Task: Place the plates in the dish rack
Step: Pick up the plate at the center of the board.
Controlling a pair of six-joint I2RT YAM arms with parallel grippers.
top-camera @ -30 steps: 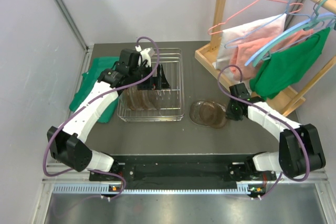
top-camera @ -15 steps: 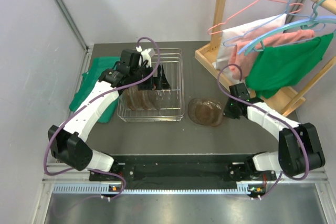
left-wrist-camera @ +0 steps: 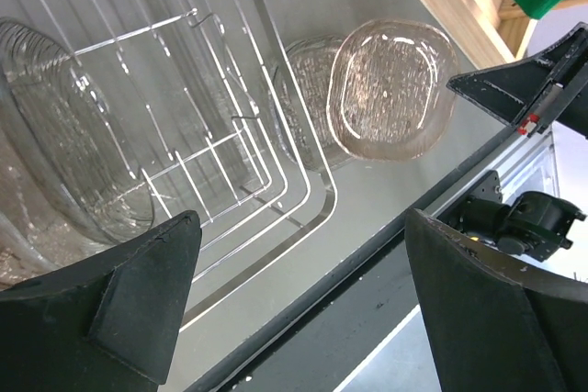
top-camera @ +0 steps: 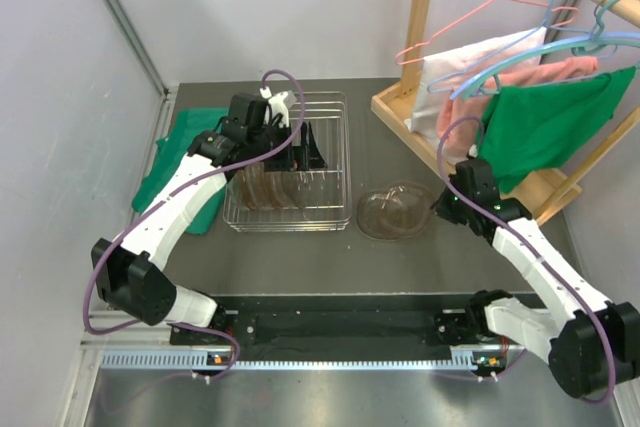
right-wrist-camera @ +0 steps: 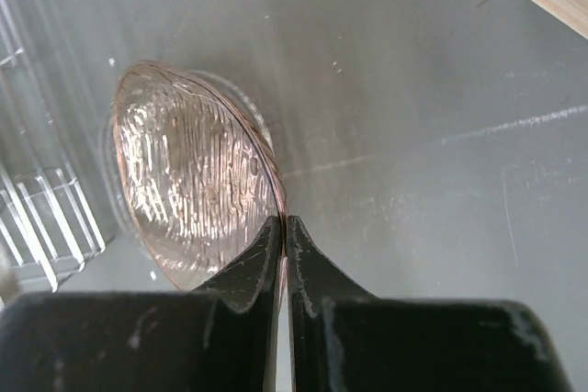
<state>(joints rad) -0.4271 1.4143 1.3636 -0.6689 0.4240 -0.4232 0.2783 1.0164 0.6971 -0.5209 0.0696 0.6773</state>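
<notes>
Newly raised, a glass plate (right-wrist-camera: 197, 181) hangs pinched by the right jaws; left jaws gape empty; next: into the dish rack (top-camera: 300, 226)

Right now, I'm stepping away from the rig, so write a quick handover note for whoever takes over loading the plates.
Left gripper: open, empty, above the dish rack.
Right gripper: shut on the rim of a lifted plate, tilted, right of the rack.
Done: racked plates stand on edge in the rack's near left part.
To do: rack the lifted plate, then at least one other plate lying on the table under it.
</notes>
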